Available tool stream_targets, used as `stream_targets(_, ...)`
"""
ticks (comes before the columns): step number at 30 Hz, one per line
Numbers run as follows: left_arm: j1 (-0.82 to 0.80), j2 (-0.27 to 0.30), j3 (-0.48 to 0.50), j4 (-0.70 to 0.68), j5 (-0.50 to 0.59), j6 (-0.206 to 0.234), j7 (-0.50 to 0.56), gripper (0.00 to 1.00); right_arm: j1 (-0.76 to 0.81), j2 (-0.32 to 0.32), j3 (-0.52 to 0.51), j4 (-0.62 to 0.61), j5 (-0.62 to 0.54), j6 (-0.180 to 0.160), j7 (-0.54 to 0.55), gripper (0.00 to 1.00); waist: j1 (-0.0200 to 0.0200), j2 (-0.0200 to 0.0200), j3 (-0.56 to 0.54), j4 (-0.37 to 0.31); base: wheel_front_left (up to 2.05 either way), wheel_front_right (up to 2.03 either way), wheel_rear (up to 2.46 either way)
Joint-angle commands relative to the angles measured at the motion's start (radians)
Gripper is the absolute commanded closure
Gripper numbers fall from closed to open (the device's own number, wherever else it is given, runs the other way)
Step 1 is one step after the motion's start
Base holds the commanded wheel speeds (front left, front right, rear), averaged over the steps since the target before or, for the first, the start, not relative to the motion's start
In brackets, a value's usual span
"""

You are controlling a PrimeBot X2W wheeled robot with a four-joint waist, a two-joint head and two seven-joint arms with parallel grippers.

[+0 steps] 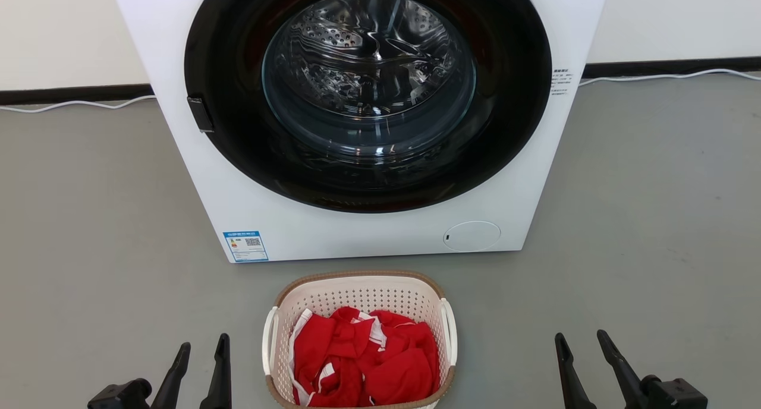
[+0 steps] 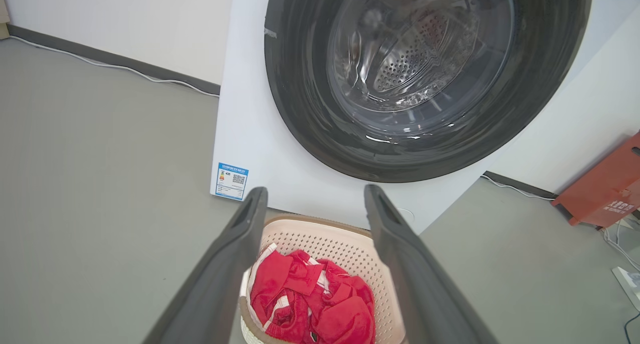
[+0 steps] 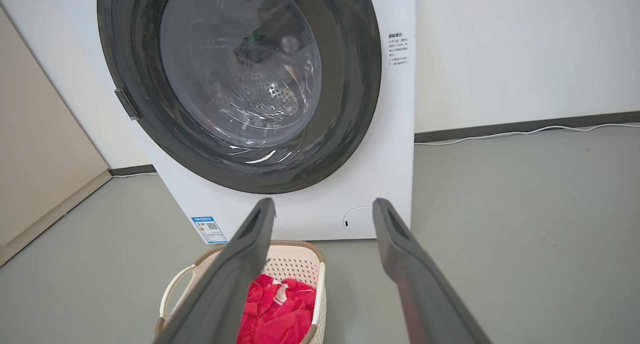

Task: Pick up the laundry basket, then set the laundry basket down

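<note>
one white washing machine (image 1: 535, 177) stood against the pale wall on the grey floor (image 1: 89, 219), its round dark-framed glass door (image 1: 368, 94) shut and the steel drum visible through it. just in front of the machine, apart from its base, the laundry basket (image 1: 362, 293) sat on the floor between the two arms. it was cream and perforated, with a brown woven-look rim and a white handle on each side. a crumpled red garment with white trim (image 1: 368, 361) lay inside it. the left gripper (image 1: 205, 340) hovered near the basket's left side and the right gripper (image 1: 580, 334) well off to its right. each had its two long fingers spread apart, grasping nothing and clear of the handles. a round white flap (image 1: 472, 236) and a blue label (image 1: 245, 245) marked the machine's lower front, and a thin white cable (image 1: 77, 104) ran along the skirting.
</note>
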Motion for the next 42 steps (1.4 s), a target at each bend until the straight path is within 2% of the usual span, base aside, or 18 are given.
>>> stream_targets(1, -0.047, 0.012, 0.036, -0.025, 0.019, -0.006, -0.006, 0.0, -0.027, -0.004, 0.024, -0.016, -0.011, 0.005, -0.009, 0.0, 0.0, -0.0001, 0.0, 0.001, 0.0, 0.0, 0.0)
stream_targets(22, -0.05, 0.024, 0.052, -0.012, 0.084, -0.006, -0.006, 0.0, -0.036, -0.004, 0.024, -0.005, -0.034, 0.005, -0.009, 0.0, 0.0, -0.0001, 0.005, 0.005, 0.0, 0.0, 0.0)
stream_targets(37, -0.052, 0.025, 0.05, 0.003, 0.087, -0.006, -0.006, 0.0, -0.036, -0.004, 0.026, -0.002, -0.041, 0.005, -0.009, 0.0, 0.0, -0.0001, 0.003, 0.009, 0.0, 0.0, 0.0)
stream_targets(38, -0.052, 0.024, 0.047, 0.004, 0.085, -0.006, -0.006, 1.0, -0.035, -0.004, 0.026, -0.002, -0.041, 0.005, -0.009, 1.0, 0.0, -0.0001, 0.003, 0.009, 0.0, 0.0, 0.0)
stream_targets(39, -0.005, 0.011, 0.018, 0.027, 0.086, 0.0, 0.0, 1.0, 0.0, 0.0, 0.001, 0.018, -0.027, 0.0, 0.0, 1.0, 0.0, -0.0001, 0.003, 0.009, 0.0, 0.0, 0.0)
stream_targets(42, 0.015, -0.004, 0.015, 0.064, 0.086, 0.0, 0.0, 1.0, 0.006, 0.001, 0.002, 0.055, -0.026, 0.0, 0.002, 1.0, 0.0, -0.0001, 0.003, 0.009, 0.0, 0.0, 0.0)
